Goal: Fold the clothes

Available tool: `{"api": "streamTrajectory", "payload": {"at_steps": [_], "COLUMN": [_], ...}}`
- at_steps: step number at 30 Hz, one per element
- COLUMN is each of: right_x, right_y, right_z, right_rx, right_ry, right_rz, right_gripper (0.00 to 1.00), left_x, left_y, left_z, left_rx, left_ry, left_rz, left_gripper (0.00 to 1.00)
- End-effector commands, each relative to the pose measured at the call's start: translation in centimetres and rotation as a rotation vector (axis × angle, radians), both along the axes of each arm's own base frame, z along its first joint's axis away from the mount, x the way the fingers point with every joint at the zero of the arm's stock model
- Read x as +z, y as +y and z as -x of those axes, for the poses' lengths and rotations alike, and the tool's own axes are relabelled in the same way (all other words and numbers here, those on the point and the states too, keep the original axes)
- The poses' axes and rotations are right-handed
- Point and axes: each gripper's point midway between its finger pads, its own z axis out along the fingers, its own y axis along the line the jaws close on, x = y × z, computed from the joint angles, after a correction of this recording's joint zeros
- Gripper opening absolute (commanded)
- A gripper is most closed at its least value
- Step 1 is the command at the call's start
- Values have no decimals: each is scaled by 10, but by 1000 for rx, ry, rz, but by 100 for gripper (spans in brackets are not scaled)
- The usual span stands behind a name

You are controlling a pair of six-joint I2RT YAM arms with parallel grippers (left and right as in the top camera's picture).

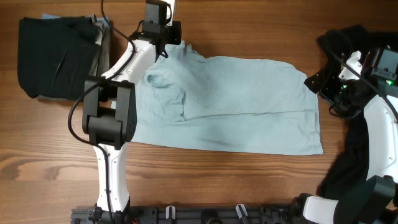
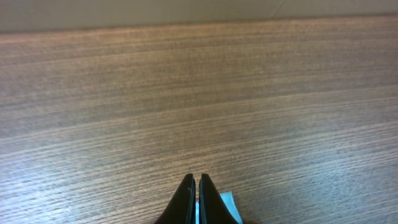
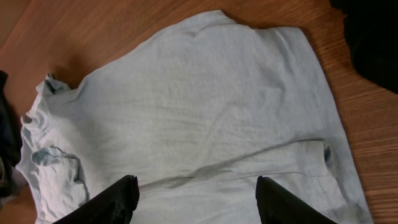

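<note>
At the far left of the wooden table [image 1: 205, 180] lies a folded black garment [image 1: 53, 59], flat and squared. It is well apart from both grippers.

Left arm [image 1: 112, 124]: it reaches from the near edge towards the far edge. The left gripper [image 1: 163, 43] sits at the far left corner of the light-blue T-shirt [image 1: 236, 102], by the neck opening. In the left wrist view the left gripper [image 2: 197, 180] has its jaws pressed together. A thin strip of the light-blue T-shirt [image 2: 227, 202] shows behind them and just to their right. Only bare table lies beyond.

The light-blue T-shirt occupies the centre of the table, spread wide from left to right. Its body is mostly flat. The cloth is bunched around the collar at the left end, and one long crease runs across the body.

Right gripper [image 1: 314, 81]: it is positioned over the right edge of the shirt. In the right wrist view the right gripper [image 3: 196, 180] has its jaws well apart and nothing between them. The light-blue T-shirt [image 3: 199, 99] lies beneath. Contact with the cloth cannot be determined.

A loose heap of black cloth [image 1: 354, 149] lies at the far right, under the right arm.
</note>
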Motion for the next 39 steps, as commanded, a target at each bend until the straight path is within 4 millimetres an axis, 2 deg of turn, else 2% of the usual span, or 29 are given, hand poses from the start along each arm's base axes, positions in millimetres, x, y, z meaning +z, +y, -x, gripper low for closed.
{"api": "streamTrajectory", "payload": {"at_steps": [1,2,3,4,6,9,15,18,20,22,27,29,32,35,36,39], "right_x": [-1,-1,-1,-1,-1,-1,-1,-1,-1,-1,-1,-1,-2,-2,-2,-2], "right_y": [-1,-1,-1,-1,-1,-1,-1,-1,-1,-1,-1,-1,-1,-1,0,0], "right_z": [1,1,1,1,1,1,1,1,1,1,2,2,3,3,3,3], "right_rx": [-4,-4,-4,-4,-4,-4,-5,-5,-5,-6,-27,-26,-26,-26,-26,-26], "right_ry": [6,6,6,6,5,7,7,7,7,8,17,17,21,21,22,24], "right_rz": [15,15,15,15,15,15,15,15,15,13,1,1,0,0,0,-1], "right_gripper": [65,65,65,65,65,65,65,65,65,65,65,65,65,65,65,65], "left_x": [13,8,4,0,-9,-31,-70,-78,-78,-78,-82,-86,-90,-90,-89,-85], "left_y": [1,-2,-3,-5,-8,-13,-10,-10,-10,-10,-10,-9,-9,-9,-9,-7], "left_z": [2,5,6,8,9,12,18,20,19,19,20,22,23,23,23,22], "left_rx": [-10,-17,-20,-24,-37,-75,-75,-76,-76,-76,-76,-76,-73,-71,-70,-64], "left_ry": [-10,6,14,23,35,59,124,138,137,134,144,154,164,164,163,158], "left_rz": [-14,-16,-18,-20,-30,-65,-79,-82,-82,-81,-83,-85,-85,-82,-82,-78], "left_gripper": [13,30,40,48,57,61,61,63,68,69,58,43,29,8,4,4]}}
